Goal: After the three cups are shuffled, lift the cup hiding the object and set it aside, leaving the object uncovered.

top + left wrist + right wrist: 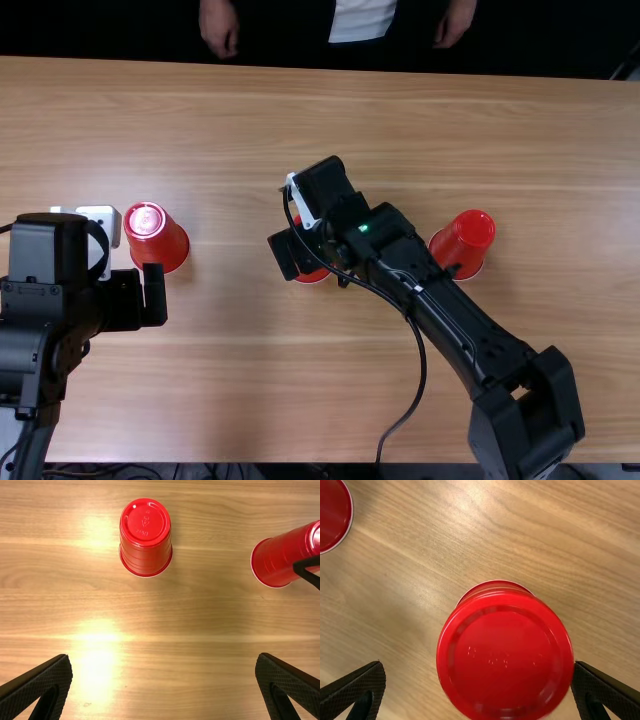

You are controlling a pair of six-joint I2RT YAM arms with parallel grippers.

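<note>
Three red cups stand upside down on the wooden table (330, 120). The left cup (155, 238) (145, 537) is just ahead of my left gripper (148, 290) (162, 659), which is open and holds nothing. My right gripper (310, 262) (477, 665) is down over the middle cup (312, 274) (505, 655) (280, 555), open, with one finger on each side of it. The right finger is close against the cup's wall and the other stands off it. The right cup (464, 243) stands apart beside the right arm. No hidden object can be seen.
A black cable (415, 380) loops off the right arm over the near part of the table. Another cup's rim (332, 515) shows at the edge of the right wrist view. Bare wood lies across the far half of the table.
</note>
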